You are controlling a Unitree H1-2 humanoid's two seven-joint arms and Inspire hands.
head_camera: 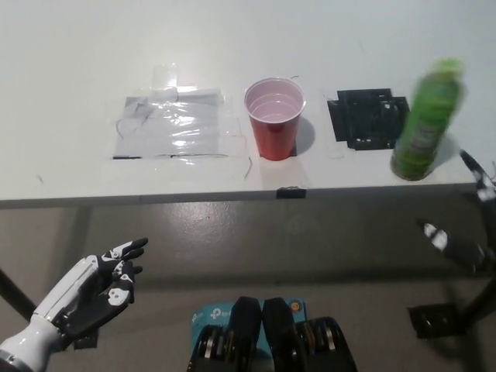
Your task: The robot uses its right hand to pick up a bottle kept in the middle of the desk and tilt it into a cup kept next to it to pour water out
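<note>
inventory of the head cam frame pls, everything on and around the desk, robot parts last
desk: 1, white, fills the upper half of the view
bottle: 1, green, motion-blurred, near the desk's right front edge, no hand on it
cup: 1, red, white inside, upright, middle of the desk
black mat: 1, black, between cup and bottle
clear plastic sheet: 1, transparent, taped flat left of the cup
black tape piece: 1, black, on the desk's front edge below the cup
left hand: 1, white, open, lower left below the desk
right hand: 1, black, blurred, far right below the desk edge
</note>
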